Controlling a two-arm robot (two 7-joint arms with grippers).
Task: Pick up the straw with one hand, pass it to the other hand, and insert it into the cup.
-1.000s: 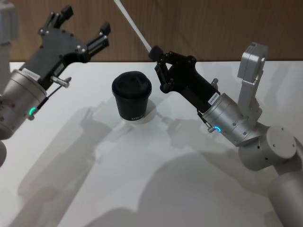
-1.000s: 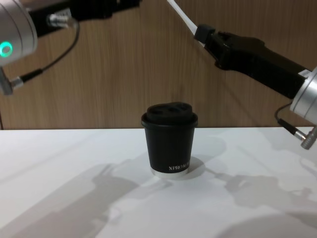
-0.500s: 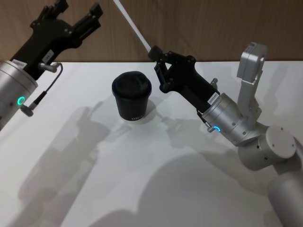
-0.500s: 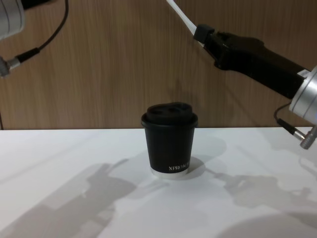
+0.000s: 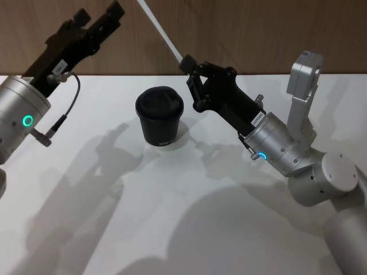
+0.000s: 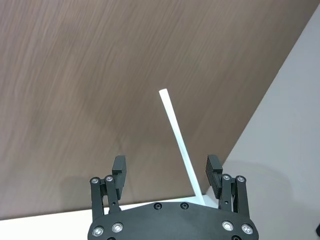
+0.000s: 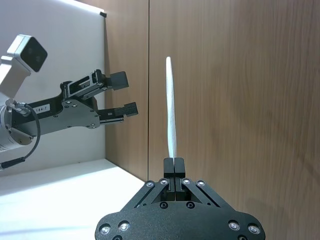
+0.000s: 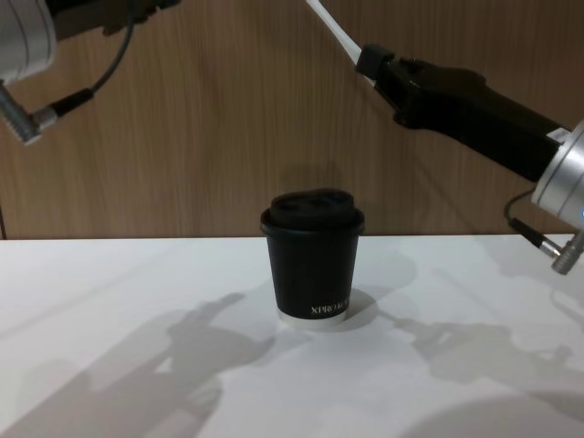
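The spread-fingered left gripper (image 6: pixel 166 166) had swung seemingly nearer the thin white straw (image 5: pixel 162 30) the right gripper (image 5: pixel 187 62) clamped, over white tabletop (image 5: pixel 172 229), wooden wall (image 5: pixel 258 34) behind.

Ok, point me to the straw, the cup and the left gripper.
straw (image 7: pixel 171 110), right wrist view, middle of its shaft.
cup (image 8: pixel 312 269), chest view, middle of its side wall.
left gripper (image 6: pixel 166 166), left wrist view, midway between its open fingertips.

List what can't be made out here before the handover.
- The straw: top end cut off by upper edge, head and chest views.
- Its lower end: hidden inside the right gripper, right wrist view.
- The cup: lid opening too dark, head view.
- The left gripper: fingertips above chest view's edge.
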